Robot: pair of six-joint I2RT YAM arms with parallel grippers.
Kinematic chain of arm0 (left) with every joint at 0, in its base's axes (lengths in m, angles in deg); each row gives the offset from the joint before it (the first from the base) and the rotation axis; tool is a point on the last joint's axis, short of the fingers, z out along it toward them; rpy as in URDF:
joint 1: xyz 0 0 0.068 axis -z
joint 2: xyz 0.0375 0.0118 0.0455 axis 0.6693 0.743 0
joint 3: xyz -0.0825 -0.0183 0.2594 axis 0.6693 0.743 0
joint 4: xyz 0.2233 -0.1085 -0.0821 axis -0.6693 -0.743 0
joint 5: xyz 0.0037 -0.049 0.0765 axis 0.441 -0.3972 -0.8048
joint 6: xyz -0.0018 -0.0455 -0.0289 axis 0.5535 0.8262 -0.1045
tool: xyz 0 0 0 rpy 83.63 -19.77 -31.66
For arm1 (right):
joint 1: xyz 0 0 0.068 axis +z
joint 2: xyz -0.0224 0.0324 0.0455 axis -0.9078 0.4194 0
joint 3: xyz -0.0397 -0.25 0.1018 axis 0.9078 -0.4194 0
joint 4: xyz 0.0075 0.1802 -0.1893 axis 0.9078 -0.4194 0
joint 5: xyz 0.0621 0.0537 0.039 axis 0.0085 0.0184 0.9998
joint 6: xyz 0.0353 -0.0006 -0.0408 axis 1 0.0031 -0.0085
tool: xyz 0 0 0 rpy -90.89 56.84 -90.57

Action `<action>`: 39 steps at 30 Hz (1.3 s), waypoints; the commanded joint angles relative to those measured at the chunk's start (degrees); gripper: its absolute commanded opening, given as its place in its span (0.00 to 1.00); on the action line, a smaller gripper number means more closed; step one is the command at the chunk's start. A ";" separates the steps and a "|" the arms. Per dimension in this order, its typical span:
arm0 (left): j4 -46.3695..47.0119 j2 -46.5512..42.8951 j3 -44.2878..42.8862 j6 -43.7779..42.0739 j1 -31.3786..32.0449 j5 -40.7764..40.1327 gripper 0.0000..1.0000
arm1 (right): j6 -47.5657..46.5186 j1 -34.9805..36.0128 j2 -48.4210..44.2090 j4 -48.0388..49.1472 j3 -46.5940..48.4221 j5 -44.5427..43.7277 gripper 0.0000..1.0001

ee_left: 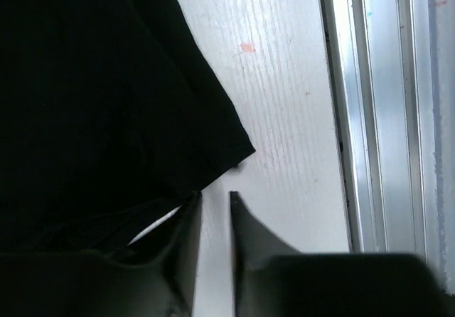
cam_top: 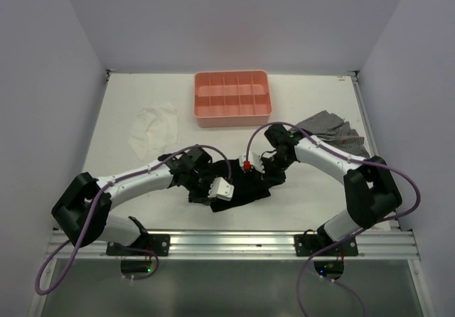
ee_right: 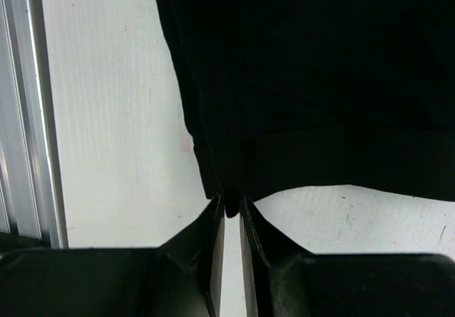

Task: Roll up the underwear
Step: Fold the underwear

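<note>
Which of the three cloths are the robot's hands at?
The black underwear in the middle. The left gripper and right gripper are at its edges; the white cloth and grey checked cloth lie apart at the sides.

- The left arm (cam_top: 135, 178) reaches in low from the left side of the underwear (cam_top: 245, 189), its wrist bent down over the cloth's left part.
- The left gripper (ee_left: 213, 200) has its fingers nearly together with a thin gap, at the underwear's corner; whether it grips cannot be told.
- The right arm (cam_top: 327, 153) arches in from the underwear's right side.
- The right gripper (ee_right: 229, 203) pinches the underwear's hem corner at its tips.
</note>
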 commanded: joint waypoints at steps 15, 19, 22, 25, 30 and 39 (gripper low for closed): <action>11.43 -8.33 -4.72 16.65 -7.65 -4.94 0.32 | 23.69 -0.95 -1.12 7.85 6.05 2.80 0.24; 16.98 0.88 -8.85 22.10 -12.95 -5.82 0.27 | 34.49 -0.86 3.55 14.98 3.77 1.66 0.23; 18.91 7.03 -10.96 23.69 -13.31 -7.31 0.26 | 36.71 -0.95 7.84 17.80 3.67 0.87 0.23; 15.95 13.02 -13.16 22.82 -13.48 -9.34 0.19 | 36.20 -0.95 11.54 17.99 3.59 -1.06 0.23; 11.81 12.61 -8.34 17.37 -14.28 -9.33 0.11 | 34.97 -0.95 14.63 16.76 2.62 -2.82 0.24; 8.99 14.45 -2.79 15.34 -14.98 -12.95 0.19 | 31.64 -0.95 15.51 11.24 3.32 -1.33 0.29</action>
